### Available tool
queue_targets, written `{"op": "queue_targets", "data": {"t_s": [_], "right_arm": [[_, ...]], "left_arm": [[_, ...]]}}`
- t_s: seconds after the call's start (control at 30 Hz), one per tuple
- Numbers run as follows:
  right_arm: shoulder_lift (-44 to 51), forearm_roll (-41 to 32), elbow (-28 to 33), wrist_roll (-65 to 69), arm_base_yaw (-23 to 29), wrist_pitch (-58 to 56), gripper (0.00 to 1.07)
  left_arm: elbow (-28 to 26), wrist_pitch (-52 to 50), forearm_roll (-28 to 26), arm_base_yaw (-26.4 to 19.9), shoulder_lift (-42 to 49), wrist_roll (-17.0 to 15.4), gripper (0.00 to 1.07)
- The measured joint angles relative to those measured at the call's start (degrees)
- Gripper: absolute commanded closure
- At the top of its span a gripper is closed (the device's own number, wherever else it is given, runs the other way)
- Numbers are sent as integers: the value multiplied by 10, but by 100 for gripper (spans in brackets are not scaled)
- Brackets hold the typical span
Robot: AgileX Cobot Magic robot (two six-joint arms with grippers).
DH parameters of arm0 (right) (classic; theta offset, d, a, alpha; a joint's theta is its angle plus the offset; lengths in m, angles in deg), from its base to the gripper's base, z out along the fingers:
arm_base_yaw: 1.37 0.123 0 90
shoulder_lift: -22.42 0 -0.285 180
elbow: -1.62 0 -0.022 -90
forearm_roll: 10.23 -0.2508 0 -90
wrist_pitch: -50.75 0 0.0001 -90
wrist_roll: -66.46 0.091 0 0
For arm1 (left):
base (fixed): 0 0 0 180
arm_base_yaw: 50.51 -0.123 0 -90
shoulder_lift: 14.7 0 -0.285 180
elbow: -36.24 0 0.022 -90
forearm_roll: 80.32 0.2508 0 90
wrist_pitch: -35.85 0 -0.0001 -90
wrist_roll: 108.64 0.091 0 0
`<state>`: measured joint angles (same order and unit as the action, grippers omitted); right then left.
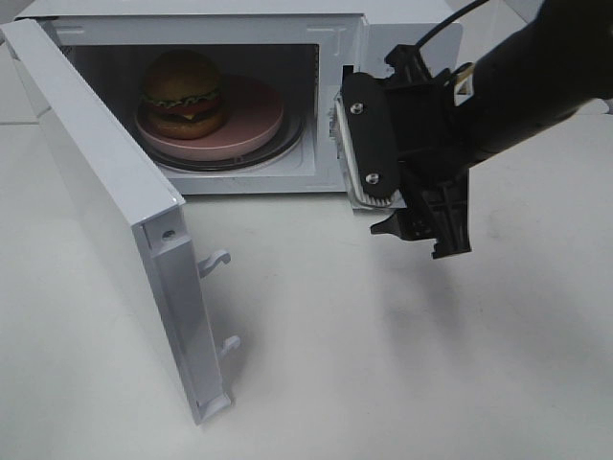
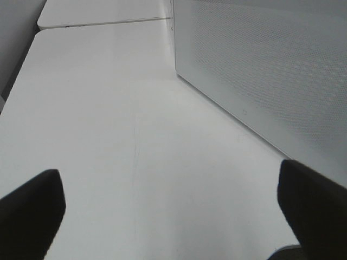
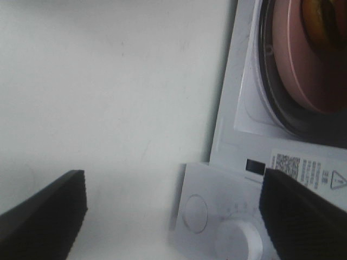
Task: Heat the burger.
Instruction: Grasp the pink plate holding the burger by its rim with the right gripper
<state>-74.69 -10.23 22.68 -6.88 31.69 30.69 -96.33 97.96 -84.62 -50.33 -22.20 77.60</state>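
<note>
The burger (image 1: 184,91) sits on a pink plate (image 1: 254,120) on the glass turntable inside the open microwave (image 1: 335,34). In the right wrist view only an edge of the burger (image 3: 325,21) shows, on the plate (image 3: 301,65). My right gripper (image 1: 402,206) hovers in front of the microwave's right side, over its control panel (image 3: 206,216), fingers wide apart and holding nothing. My left gripper (image 2: 173,216) is open and empty, low over the table beside a dotted white microwave panel (image 2: 260,70); the exterior view does not show it.
The microwave door (image 1: 105,211) swings out to the front left, with two latch hooks (image 1: 215,261) on its free edge. A round dial (image 3: 238,238) and a button (image 3: 195,212) sit on the control panel. White table (image 1: 383,364) spreads in front.
</note>
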Motion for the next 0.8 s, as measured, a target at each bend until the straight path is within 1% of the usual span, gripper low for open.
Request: {"op": "queue_targets", "data": {"t_s": [0.03,0.07,0.13,0.17,0.27,0.33,0.37,0.43,0.47,0.53,0.57,0.6,0.63,0.7,0.73,0.8], "right_arm": [[-9,3,-8,1,4,0,20],[-30,22,-29,7,14,-1,20],[-38,30,-37,12,17,-1,20],[-59,46,-58,21,23,-1,20],[-69,53,-69,27,26,-1,20],[-106,79,-109,38,36,0,20],[-106,79,-109,38,36,0,20],[-134,101,-143,58,42,3,20],[-134,101,-143,58,42,3,20],[-164,125,-171,85,45,10,20],[-164,125,-171,85,45,10,20],[-182,138,-190,103,45,14,20],[-182,138,-190,103,45,14,20],[-206,146,-215,117,45,18,20],[-206,146,-215,117,45,18,20],[-230,150,-238,121,45,20,20]], "left_arm": [[0,0,0,0,0,0,6],[0,0,0,0,0,0,6],[0,0,0,0,0,0,6],[0,0,0,0,0,0,6],[0,0,0,0,0,0,6],[0,0,0,0,0,0,6],[0,0,0,0,0,0,6],[0,0,0,0,0,0,6],[0,0,0,0,0,0,6],[0,0,0,0,0,0,6],[0,0,0,0,0,0,6],[0,0,0,0,0,0,6],[0,0,0,0,0,0,6],[0,0,0,0,0,0,6],[0,0,0,0,0,0,6],[0,0,0,0,0,0,6]]}}
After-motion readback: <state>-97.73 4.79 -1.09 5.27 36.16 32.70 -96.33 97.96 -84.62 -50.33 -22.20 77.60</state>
